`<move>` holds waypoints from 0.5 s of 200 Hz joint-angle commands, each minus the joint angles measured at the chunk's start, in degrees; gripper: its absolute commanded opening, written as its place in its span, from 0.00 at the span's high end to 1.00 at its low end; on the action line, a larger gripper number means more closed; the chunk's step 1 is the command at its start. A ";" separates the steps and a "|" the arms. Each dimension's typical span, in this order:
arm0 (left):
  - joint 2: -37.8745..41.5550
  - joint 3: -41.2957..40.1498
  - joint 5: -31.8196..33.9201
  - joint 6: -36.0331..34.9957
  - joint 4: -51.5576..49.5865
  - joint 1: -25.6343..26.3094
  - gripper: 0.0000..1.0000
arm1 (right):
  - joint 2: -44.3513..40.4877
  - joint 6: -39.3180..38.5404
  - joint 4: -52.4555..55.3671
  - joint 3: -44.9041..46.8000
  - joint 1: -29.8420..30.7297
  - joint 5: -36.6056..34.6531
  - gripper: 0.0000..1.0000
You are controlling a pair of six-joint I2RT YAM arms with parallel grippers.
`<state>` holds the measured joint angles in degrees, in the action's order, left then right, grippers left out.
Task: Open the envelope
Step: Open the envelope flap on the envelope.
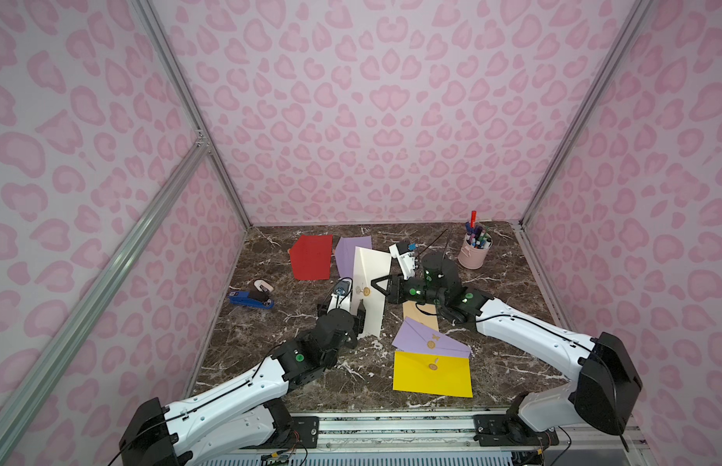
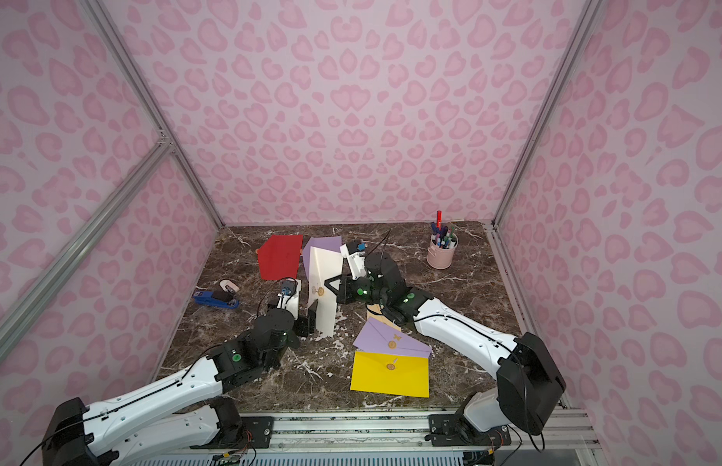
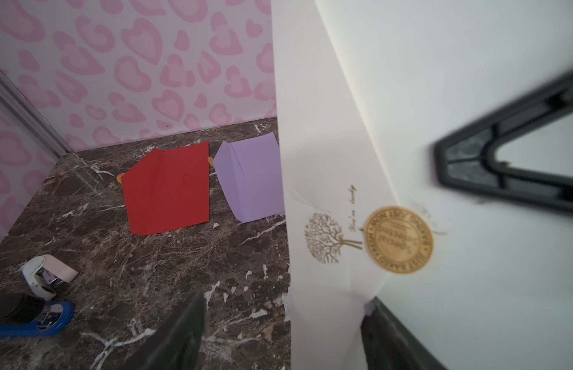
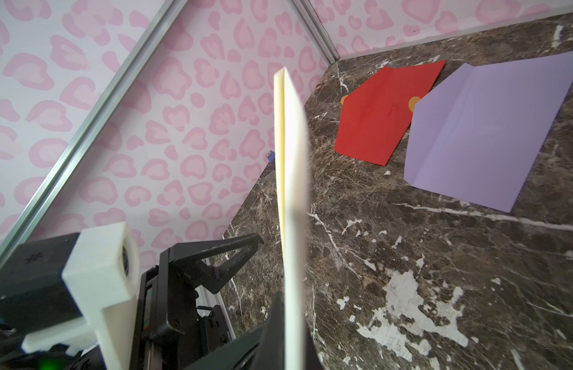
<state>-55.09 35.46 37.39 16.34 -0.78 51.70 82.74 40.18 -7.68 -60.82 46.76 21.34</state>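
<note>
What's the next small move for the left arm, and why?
Probably ease the open left gripper onto the flap tip by the gold seal and close its jaws: the right gripper pinches the white envelope upright, and the seal looks stuck down.

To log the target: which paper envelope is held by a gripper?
The white paper envelope with the round gold seal: the right gripper is shut on it and it stands on edge. The red, yellow, tan and two lilac envelopes lie flat.

R tool (image 1: 375,284) grips white envelope (image 1: 371,262), L tool (image 1: 362,317) beside lower edge.
</note>
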 commanded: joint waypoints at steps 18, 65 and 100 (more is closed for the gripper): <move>0.22 -0.13 1.29 0.10 -0.33 -0.17 0.23 | -0.01 -0.63 0.13 -0.18 0.12 1.33 1.00; 0.66 -0.13 1.60 0.10 -0.54 -0.23 0.23 | -0.09 -0.59 0.21 -0.09 0.24 1.33 1.00; 0.83 -0.05 1.96 0.19 -0.89 -0.22 0.23 | -0.04 -0.81 0.21 -0.09 0.27 1.43 1.00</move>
<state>-54.50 35.46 37.41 16.34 -0.95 51.66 82.74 40.16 -7.68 -60.82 46.87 21.34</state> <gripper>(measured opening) 0.772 0.049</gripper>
